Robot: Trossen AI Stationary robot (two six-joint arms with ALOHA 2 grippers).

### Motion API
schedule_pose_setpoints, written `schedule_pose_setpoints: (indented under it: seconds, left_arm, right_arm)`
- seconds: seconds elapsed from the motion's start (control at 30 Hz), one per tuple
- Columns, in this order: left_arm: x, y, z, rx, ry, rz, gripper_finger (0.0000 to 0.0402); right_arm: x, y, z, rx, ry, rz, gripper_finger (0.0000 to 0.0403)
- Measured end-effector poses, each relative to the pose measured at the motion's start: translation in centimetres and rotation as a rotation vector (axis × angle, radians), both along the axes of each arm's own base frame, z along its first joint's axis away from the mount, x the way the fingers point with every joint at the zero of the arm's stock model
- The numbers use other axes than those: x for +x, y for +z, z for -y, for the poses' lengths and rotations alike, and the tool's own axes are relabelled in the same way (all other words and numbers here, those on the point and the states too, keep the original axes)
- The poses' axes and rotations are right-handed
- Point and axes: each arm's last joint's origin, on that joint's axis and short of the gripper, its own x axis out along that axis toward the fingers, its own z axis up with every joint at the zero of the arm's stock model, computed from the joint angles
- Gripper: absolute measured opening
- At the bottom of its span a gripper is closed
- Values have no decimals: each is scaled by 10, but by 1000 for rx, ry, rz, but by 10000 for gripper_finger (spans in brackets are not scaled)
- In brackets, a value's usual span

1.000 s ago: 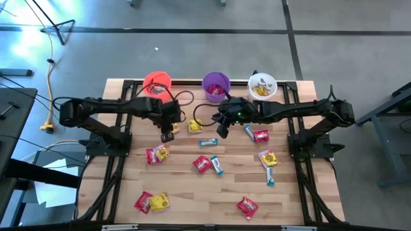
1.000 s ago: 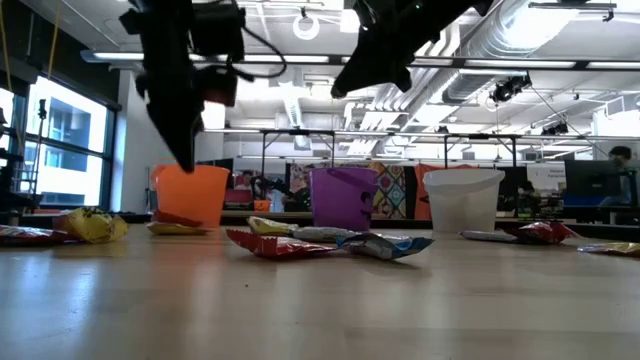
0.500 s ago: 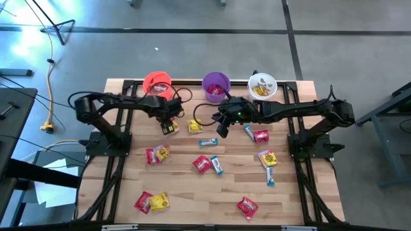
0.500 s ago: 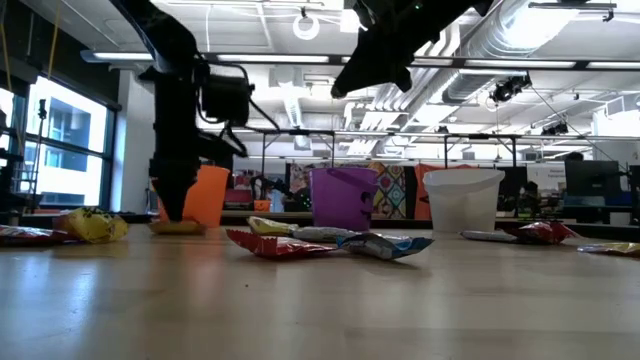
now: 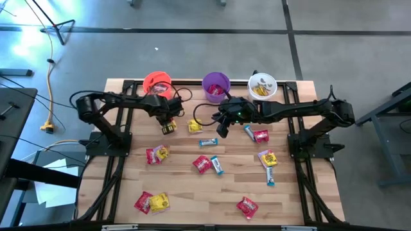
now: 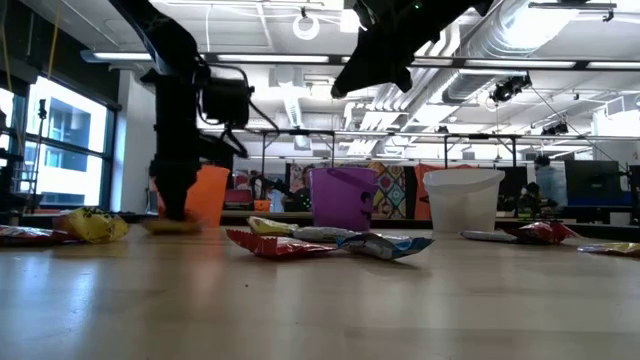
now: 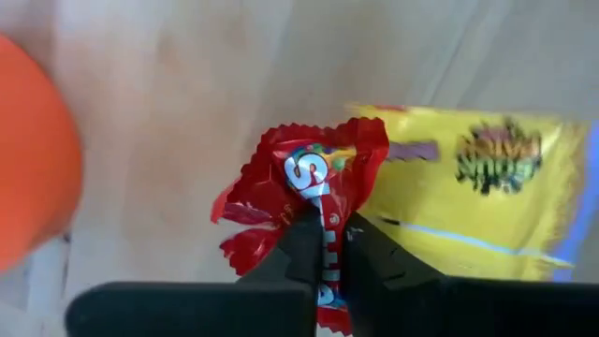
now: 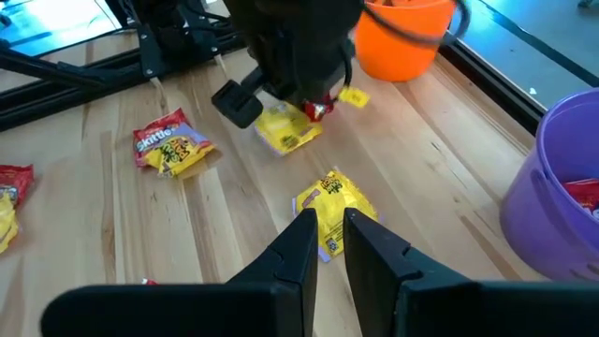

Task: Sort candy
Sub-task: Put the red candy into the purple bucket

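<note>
Pinching red candy packet (image 7: 309, 183), left claw (image 7: 326, 245); yellow packet (image 7: 468, 201) beside

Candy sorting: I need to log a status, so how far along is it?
Early. Done: a few pieces already sit in the purple cup and the white cup. In hand: the left gripper is shut on a red packet lying on a yellow packet near the orange cup. The right gripper hovers mid-table. Left: over a dozen candies scattered on the table.
</note>
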Motion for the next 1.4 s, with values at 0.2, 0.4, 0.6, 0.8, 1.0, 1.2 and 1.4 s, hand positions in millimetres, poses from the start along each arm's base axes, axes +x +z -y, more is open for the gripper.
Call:
schedule_pose_setpoints:
  seconds: [0.2,0.4,0.6,0.8,1.0,1.2,1.4]
  left_arm:
    - [2,37,1,-2,36,185,9]
    - [29,90,-7,-4,58,552,4]
    - [76,126,-35,43,44,748,1]
    - [120,127,-76,62,32,779,1]
    - [146,116,-109,72,41,785,1]
    - [153,88,-133,-8,75,734,0]
    - [156,71,-138,-21,88,705,0]
  right_arm:
    - [0,0,0,-6,4,-2,48]
    - [-2,3,0,-16,7,5,48]
    - [-5,6,0,-18,9,9,48]
    - [-14,16,-1,-37,-4,23,48]
    - [-20,24,-1,-50,-22,42,48]
    - [-22,26,-1,-51,-23,45,48]
    - [-22,26,0,-56,-32,47,48]
